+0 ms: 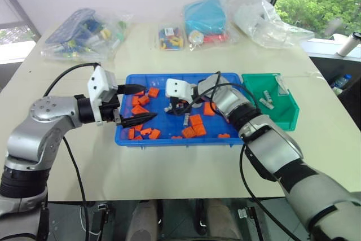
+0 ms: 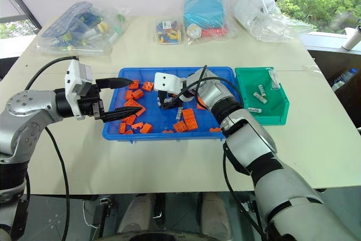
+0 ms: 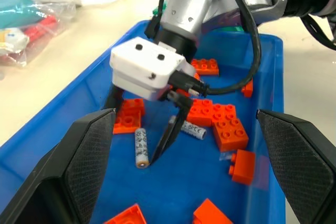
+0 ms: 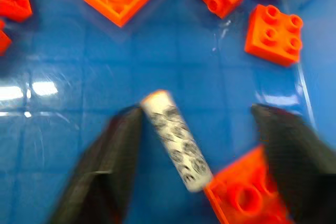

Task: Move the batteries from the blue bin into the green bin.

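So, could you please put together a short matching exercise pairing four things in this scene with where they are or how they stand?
Things:
1. right gripper
2. left gripper
3. green bin
4. teal box in a clear bag

Places or states:
A. at the table's far edge
B. down in the blue bin, fingers either side of a battery
C. just right of the blue bin, batteries inside
D. open, holding nothing, over the blue bin's left end

Pairs: 1-B, 2-D, 3-C, 4-A
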Robot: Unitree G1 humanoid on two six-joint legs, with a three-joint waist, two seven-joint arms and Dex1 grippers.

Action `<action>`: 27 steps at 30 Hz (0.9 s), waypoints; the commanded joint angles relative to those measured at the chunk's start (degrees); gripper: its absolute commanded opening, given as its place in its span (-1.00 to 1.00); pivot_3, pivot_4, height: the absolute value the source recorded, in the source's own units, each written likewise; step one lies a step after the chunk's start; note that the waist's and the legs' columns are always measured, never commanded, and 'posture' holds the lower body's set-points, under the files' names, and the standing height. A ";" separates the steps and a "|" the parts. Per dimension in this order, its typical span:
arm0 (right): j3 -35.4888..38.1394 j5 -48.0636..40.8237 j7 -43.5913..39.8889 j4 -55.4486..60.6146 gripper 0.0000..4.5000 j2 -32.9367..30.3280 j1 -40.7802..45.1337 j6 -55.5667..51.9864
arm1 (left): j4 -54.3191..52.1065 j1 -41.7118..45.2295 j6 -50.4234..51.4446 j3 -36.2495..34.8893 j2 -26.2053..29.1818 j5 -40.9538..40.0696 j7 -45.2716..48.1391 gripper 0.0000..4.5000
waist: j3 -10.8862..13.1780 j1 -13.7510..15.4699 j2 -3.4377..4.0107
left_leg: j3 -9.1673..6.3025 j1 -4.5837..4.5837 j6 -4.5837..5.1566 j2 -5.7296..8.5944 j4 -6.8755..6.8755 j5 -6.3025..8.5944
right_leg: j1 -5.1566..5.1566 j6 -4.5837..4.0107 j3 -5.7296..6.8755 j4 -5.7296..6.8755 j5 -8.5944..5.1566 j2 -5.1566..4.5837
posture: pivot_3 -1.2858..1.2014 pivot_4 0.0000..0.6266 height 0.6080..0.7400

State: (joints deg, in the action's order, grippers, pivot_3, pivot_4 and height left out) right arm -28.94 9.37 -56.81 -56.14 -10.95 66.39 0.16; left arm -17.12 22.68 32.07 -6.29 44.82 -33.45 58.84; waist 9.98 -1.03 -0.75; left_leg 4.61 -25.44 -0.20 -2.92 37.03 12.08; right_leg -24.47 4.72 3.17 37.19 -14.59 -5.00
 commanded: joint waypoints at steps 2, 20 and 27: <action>1.28 1.06 -1.62 1.69 -0.49 -0.13 -1.01 0.00 | -1.15 0.91 -0.52 -1.81 0.76 -1.02 -0.06 1.00 | 0.00 0.04 0.00 | 0.00 0.00 0.00 0.00 0.00 0.00 | 0.00 0.00 0.00 0.00 0.00 0.00 | 0.03 -0.52 0.94; 31.68 -7.03 8.10 66.84 -0.80 -24.85 -24.05 -53.43 | 5.58 6.39 -4.13 4.57 -2.77 1.25 4.34 1.00 | 0.00 1.77 -0.01 | -0.02 -0.06 0.00 0.07 0.07 0.01 | 0.04 -0.02 0.05 -0.08 -0.01 -0.07 | 0.03 -0.52 0.94; 37.73 -9.19 12.99 75.42 -0.65 -30.72 -34.67 -60.27 | 9.45 9.40 -6.03 6.95 -4.74 2.53 6.54 1.00 | 0.01 0.74 0.02 | 0.04 0.01 0.01 0.00 0.00 0.01 | -0.02 -0.02 0.02 -0.06 -0.01 -0.01 | 0.03 -0.52 0.94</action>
State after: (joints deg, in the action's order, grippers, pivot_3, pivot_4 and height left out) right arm 6.83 1.16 -45.67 15.91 -41.64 31.88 -59.42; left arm -7.65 30.65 27.32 0.64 40.25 -31.33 64.65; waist 9.99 -0.29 -0.73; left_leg 4.64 -25.43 -0.19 -2.91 37.04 12.08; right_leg -24.49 4.70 3.19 37.14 -14.61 -5.01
